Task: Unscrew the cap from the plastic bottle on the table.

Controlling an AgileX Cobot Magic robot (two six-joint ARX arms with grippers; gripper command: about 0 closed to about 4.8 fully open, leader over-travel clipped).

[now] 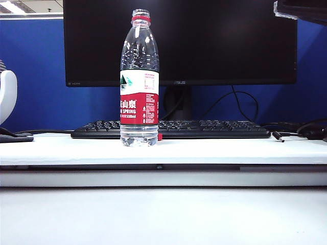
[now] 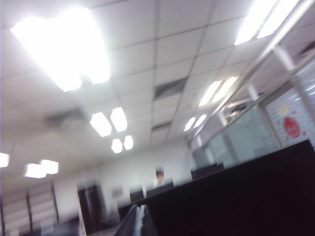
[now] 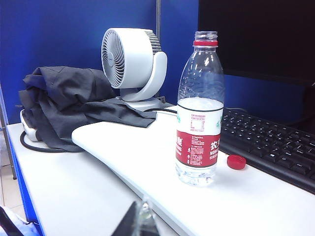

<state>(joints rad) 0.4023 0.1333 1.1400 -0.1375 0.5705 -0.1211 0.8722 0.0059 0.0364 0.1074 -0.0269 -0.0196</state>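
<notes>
- The plastic bottle (image 1: pixel 139 81) stands upright on the white bench (image 1: pixel 214 151), its mouth uncapped, with only a thin red ring left around the neck.
- Its label is white above and red below, with a green mountain logo. White Chinese characters sit over "SPRING" and "550ml"; the finer print is too small to read.
- The cap (image 3: pixel 236 162) lies on the bench just beside the bottle's base, between the bottle and a black keyboard (image 1: pixel 204 128).
- Behind the keyboard a dark monitor (image 1: pixel 204 41) carries small lettering on its lower bezel that looks like "ASUS".
- The left fingers (image 2: pixel 140 221) are pressed together and grip nothing. They point up toward ceiling lights (image 2: pixel 64 44) and a dark panel (image 2: pixel 246 196), well away from the bottle; that view is blurred.
- The right fingers (image 3: pixel 140 219) are also closed and empty, low at the bench's near side. The bottle stands well ahead of their tips, and the cap lies beyond it, off to one side.
- Farther out from the right fingers, a white desk fan (image 3: pixel 130 64) and a heap of dark cloth (image 3: pixel 69 98) sit against a blue partition (image 3: pixel 59 29).
</notes>
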